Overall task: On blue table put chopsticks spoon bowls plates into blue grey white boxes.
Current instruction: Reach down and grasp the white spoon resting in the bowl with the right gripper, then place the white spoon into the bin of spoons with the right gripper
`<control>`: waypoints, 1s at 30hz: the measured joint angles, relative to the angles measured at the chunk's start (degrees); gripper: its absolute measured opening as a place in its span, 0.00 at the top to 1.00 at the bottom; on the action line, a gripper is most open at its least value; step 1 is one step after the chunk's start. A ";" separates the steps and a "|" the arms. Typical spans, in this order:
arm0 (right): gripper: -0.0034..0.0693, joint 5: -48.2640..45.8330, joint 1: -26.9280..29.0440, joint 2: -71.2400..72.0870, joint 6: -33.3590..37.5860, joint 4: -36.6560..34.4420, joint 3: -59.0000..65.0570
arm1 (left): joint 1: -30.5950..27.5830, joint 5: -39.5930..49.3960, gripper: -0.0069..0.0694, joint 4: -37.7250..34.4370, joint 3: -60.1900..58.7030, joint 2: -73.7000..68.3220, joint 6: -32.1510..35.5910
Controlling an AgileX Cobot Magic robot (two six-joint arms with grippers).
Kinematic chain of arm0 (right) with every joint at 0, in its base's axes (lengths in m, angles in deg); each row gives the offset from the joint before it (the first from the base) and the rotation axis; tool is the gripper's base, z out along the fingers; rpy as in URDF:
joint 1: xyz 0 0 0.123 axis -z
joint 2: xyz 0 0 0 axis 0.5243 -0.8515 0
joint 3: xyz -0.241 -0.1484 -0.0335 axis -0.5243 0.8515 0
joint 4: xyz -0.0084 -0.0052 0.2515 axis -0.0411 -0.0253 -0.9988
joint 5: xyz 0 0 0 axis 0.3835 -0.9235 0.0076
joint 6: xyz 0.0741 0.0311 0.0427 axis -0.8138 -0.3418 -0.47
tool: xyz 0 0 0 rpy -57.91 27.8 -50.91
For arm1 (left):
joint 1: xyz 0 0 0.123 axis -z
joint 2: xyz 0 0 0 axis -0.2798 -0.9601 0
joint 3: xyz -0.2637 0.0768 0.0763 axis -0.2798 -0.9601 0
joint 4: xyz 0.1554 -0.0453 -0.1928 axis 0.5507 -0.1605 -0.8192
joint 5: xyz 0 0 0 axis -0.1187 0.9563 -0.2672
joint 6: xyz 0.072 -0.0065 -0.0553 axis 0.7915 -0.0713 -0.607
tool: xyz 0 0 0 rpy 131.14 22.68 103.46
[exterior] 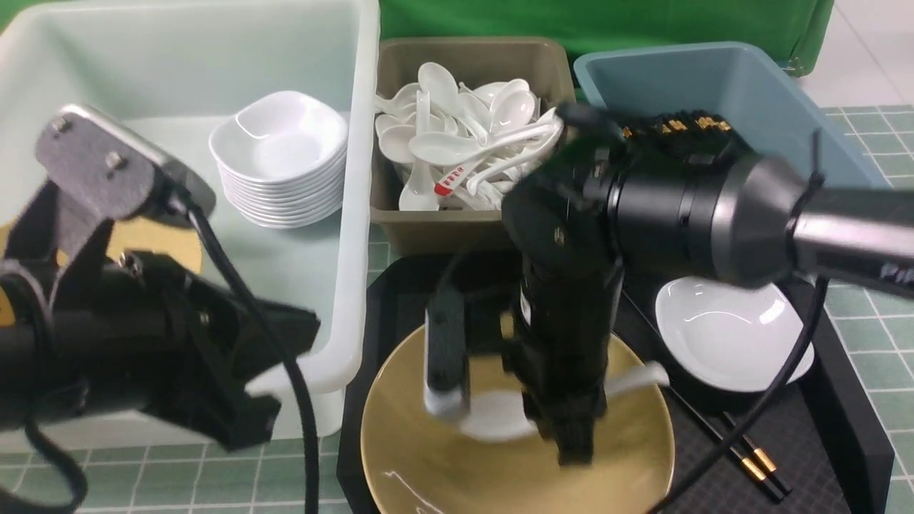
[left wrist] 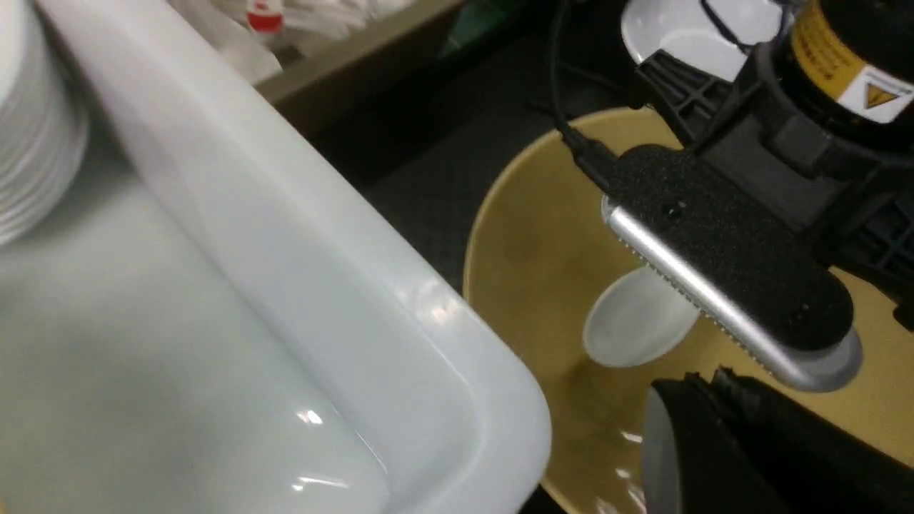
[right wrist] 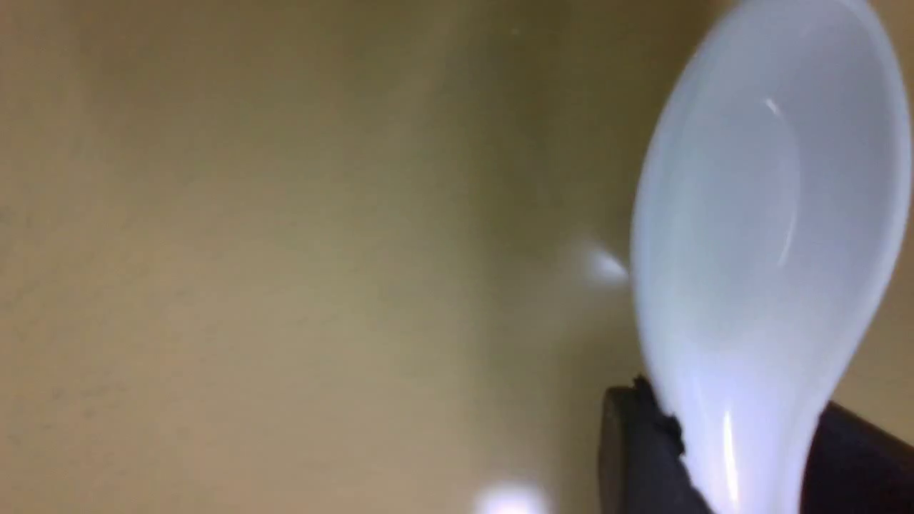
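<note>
A mustard bowl (exterior: 428,457) stands on the black tray (exterior: 850,428). Inside it lies the white spoon (exterior: 493,417), and my right gripper (exterior: 564,435) reaches down into the bowl. In the right wrist view the spoon's (right wrist: 764,214) neck sits between both fingers of the right gripper (right wrist: 742,457), which touch it on either side. My left gripper (exterior: 303,335) hangs shut and empty by the white box's (exterior: 350,285) front corner. A white plate (exterior: 728,332) and black chopsticks (exterior: 750,457) lie on the tray to the right.
The white box holds a stack of plates (exterior: 282,157). The grey box (exterior: 443,232) is full of spoons, and the blue box (exterior: 721,78) holds chopsticks (exterior: 678,128). Tiled blue table (exterior: 878,343) shows at the right. The right arm crosses above the tray.
</note>
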 joint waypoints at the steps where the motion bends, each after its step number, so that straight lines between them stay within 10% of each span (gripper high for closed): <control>1: 0.59 -0.30 0.69 0.62 -1.14 0.61 -3.16 | 0.00 -0.74 0.92 1.34 1.59 -0.64 -2.09; 8: 0.59 7.66 7.43 0.85 -9.88 1.74 -16.53 | -5.92 0.91 0.92 9.17 15.26 -9.47 -11.40; 20: 0.54 45.35 15.83 -10.65 -21.81 2.01 -20.90 | -10.90 12.13 0.92 -0.49 22.91 -20.20 -0.77; 25: 0.15 38.91 17.30 -11.76 -27.48 2.01 -25.14 | -10.84 14.66 0.92 -4.20 22.91 -20.27 5.36; 30: 0.01 15.80 17.30 -7.52 -27.04 1.79 -31.56 | -7.09 15.08 0.92 -5.27 24.71 -22.39 10.24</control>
